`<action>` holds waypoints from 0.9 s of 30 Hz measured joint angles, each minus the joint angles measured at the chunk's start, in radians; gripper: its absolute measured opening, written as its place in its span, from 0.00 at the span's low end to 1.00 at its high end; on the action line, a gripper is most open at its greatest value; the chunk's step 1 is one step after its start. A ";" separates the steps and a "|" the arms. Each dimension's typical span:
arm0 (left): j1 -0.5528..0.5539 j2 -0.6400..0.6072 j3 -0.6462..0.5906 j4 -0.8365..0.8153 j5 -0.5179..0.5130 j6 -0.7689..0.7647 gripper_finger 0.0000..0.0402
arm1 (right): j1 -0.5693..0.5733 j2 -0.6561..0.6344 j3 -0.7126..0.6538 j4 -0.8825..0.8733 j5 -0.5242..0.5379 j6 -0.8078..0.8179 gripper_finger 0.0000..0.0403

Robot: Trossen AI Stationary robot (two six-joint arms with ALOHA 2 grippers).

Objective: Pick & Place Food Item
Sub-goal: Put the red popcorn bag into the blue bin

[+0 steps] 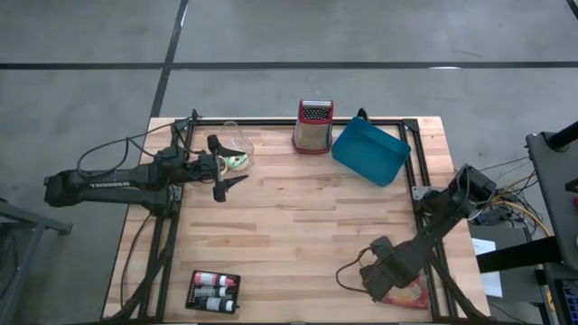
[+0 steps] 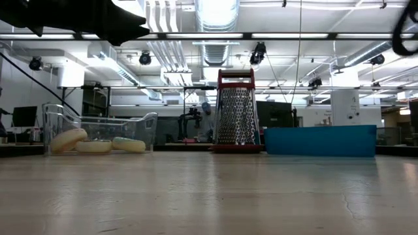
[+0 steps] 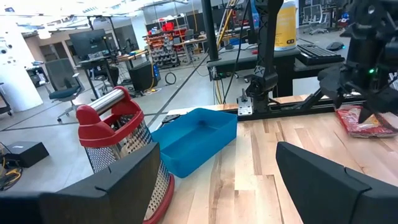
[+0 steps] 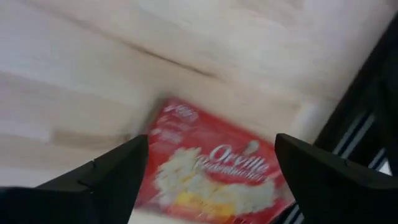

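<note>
A red popcorn packet (image 4: 211, 177) lies flat on the wooden table at its near right corner; it also shows in the high view (image 1: 411, 295) and the left wrist view (image 3: 367, 121). My right gripper (image 4: 211, 149) hangs above it, pointing down, open, with a finger on either side and touching nothing; in the high view (image 1: 384, 271) its body covers part of the packet. My left gripper (image 1: 226, 167) is open and empty at the far left, beside a clear container (image 1: 237, 152).
The clear container (image 2: 98, 134) holds several pale round food pieces. A red-framed metal grater (image 1: 313, 126) and a blue bin (image 1: 370, 152) stand at the far edge. A black tray with small bottles (image 1: 214, 291) lies at the near left. The table's middle is bare wood.
</note>
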 joint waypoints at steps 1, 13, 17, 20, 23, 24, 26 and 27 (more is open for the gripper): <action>0.000 0.000 0.000 0.000 0.000 0.000 0.81 | 0.004 0.000 -0.018 0.009 0.000 0.000 0.86; 0.000 0.000 0.000 0.000 -0.003 0.000 0.81 | 0.009 0.000 -0.166 0.267 -0.007 -0.001 0.85; 0.000 0.000 0.000 0.000 -0.002 0.000 0.81 | 0.009 0.000 -0.198 0.310 -0.007 -0.007 0.85; 0.000 0.000 0.000 0.000 -0.002 0.000 0.81 | 0.009 0.000 -0.216 0.352 -0.006 -0.008 0.83; 0.000 0.000 0.000 0.000 -0.002 0.000 0.81 | 0.009 -0.003 -0.235 0.395 -0.007 -0.009 0.81; 0.000 0.000 0.000 0.000 -0.002 0.000 0.81 | 0.009 -0.004 -0.238 0.404 -0.007 -0.009 0.80; 0.000 0.000 0.000 0.000 -0.002 0.000 0.81 | 0.008 -0.004 -0.243 0.412 -0.006 -0.009 0.78; 0.000 0.000 0.000 0.000 -0.002 0.000 0.81 | 0.008 -0.004 -0.243 0.413 -0.006 -0.009 0.77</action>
